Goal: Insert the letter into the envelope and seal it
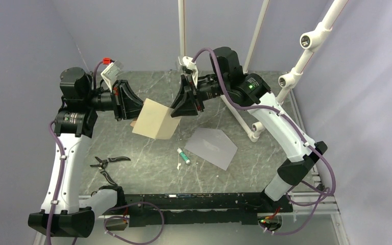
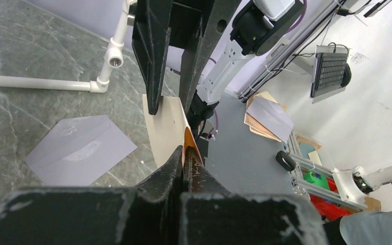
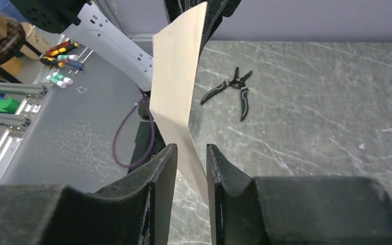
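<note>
The tan letter [image 1: 155, 121] hangs in the air above the table between both grippers, bent along a crease. My left gripper [image 1: 132, 107] is shut on its left edge; in the left wrist view the jaws [image 2: 185, 155] pinch the sheet [image 2: 168, 130]. My right gripper [image 1: 176, 111] is at the letter's right edge, its jaws slightly apart. In the right wrist view the sheet [image 3: 176, 87] runs down between the fingers [image 3: 189, 153] with a gap on both sides. The grey envelope [image 1: 214, 147] lies flat on the table to the right and nearer, also seen in the left wrist view [image 2: 79, 148].
A small white and green glue stick [image 1: 184, 155] lies just left of the envelope. Black pliers [image 1: 107, 164] lie at the near left, also in the right wrist view [image 3: 235, 89]. A white PVC pipe frame [image 1: 250, 127] stands on the table right of the envelope.
</note>
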Robot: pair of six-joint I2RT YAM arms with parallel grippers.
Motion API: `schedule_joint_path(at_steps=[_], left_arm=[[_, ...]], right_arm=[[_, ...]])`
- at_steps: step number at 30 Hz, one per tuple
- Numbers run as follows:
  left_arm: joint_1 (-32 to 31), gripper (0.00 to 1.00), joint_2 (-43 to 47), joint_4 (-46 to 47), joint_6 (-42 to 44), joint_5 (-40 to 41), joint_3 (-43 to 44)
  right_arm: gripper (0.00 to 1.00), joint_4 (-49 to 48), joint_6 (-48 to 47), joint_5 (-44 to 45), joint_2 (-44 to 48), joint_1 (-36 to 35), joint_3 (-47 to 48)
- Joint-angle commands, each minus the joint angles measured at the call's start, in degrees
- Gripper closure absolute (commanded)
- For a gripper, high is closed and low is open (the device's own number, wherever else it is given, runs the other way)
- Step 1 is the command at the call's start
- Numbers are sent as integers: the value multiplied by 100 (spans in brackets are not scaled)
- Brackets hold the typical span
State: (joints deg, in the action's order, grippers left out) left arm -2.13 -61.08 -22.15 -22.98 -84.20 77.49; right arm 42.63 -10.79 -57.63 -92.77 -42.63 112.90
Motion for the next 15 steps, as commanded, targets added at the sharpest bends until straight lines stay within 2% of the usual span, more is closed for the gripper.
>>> schedule_joint_path(at_steps=[1,4,7,8,11,12,15], left_arm=[[-50,97,80,-181,339,-216,319],[-78,97,61,-244,374,-113,361],[-129,97,40,73,63,18,312],[-134,97,31,0,139,104,346],[-130,82,-3,-856,730,563,569],[-130,70,-25,-1281,1080,833,697],[-130,50,-37,-2079,1652,2188,913]], right_arm=[[69,239,-181,-377,-142,-26,358],[74,301,-249,-480,-102,-35,327],[100,475,-412,-240,-30,-34,327],[100,452,-430,-82,30,-35,264],[100,315,-419,523,241,-19,81],[100,232,-338,770,299,-3,30],[100,-55,-37,1460,421,149,-162]])
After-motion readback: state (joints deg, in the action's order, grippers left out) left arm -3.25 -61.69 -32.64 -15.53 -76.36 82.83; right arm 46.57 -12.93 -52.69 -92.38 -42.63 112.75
